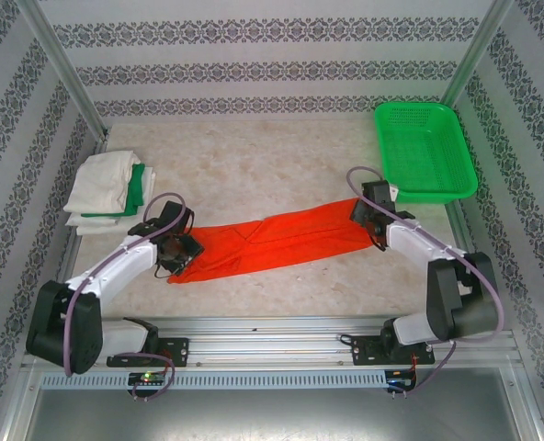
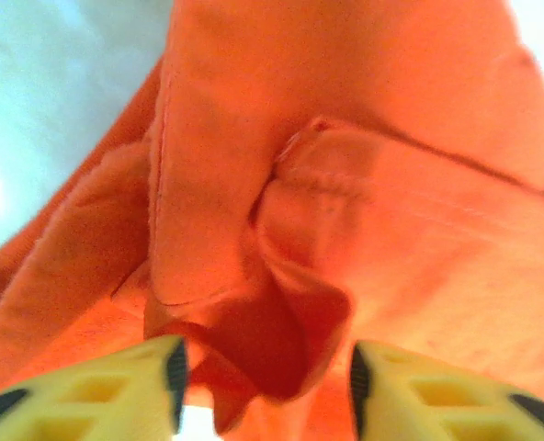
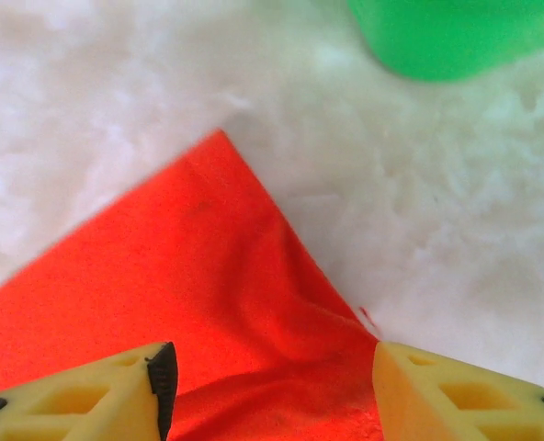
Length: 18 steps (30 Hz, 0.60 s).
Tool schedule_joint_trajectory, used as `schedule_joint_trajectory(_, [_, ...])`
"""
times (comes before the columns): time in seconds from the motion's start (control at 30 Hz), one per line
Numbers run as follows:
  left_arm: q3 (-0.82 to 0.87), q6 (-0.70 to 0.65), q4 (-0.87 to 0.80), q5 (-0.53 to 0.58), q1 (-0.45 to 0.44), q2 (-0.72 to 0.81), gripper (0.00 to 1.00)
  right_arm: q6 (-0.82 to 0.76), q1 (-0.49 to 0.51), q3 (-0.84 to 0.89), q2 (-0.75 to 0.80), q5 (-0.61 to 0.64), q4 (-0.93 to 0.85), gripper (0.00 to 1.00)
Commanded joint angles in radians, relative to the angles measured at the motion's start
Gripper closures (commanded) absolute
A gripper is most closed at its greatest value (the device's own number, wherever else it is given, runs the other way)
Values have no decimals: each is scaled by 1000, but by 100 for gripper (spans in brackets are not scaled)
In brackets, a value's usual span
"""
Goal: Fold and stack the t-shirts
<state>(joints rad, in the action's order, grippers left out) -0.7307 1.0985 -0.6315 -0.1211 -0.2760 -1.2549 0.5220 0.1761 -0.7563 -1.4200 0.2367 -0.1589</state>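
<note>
The orange-red t-shirt (image 1: 272,237) lies folded into a long narrow strip across the middle of the table. My left gripper (image 1: 178,248) is at its left end, open, with bunched orange cloth (image 2: 281,230) hanging between the yellow fingers (image 2: 116,390). My right gripper (image 1: 368,213) is at the strip's right end, open, its fingers (image 3: 88,395) straddling a flat corner of the shirt (image 3: 208,276). Off-white and green t-shirts (image 1: 102,188) lie folded in a stack at the far left.
A green plastic mesh basket (image 1: 425,152) stands at the back right, and its corner (image 3: 456,37) lies just beyond the right gripper. The marbled table top (image 1: 254,165) is bare behind the shirt. Patterned walls and metal posts close in the table.
</note>
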Motion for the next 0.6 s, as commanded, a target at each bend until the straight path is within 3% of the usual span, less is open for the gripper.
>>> schedule_joint_trajectory(0.0, [-54, -20, -60, 56, -11, 41, 39, -69, 46, -15, 14, 23, 34, 41])
schedule_joint_trajectory(0.07, [-59, -16, -22, 33, -13, 34, 33, -84, 55, -53, -32, -32, 27, 41])
schedule_joint_trajectory(0.13, [-48, -1, 41, 5, -17, 10, 34, -84, 60, -116, -106, -89, -17, 43])
schedule_joint_trajectory(0.37, [-7, 12, 189, -47, -18, -161, 68, -15, 56, -232, -317, -213, -91, 50])
schedule_joint_trajectory(0.57, [-59, -66, 227, 7, 18, -305, 68, 7, 43, -202, -314, -225, -117, 51])
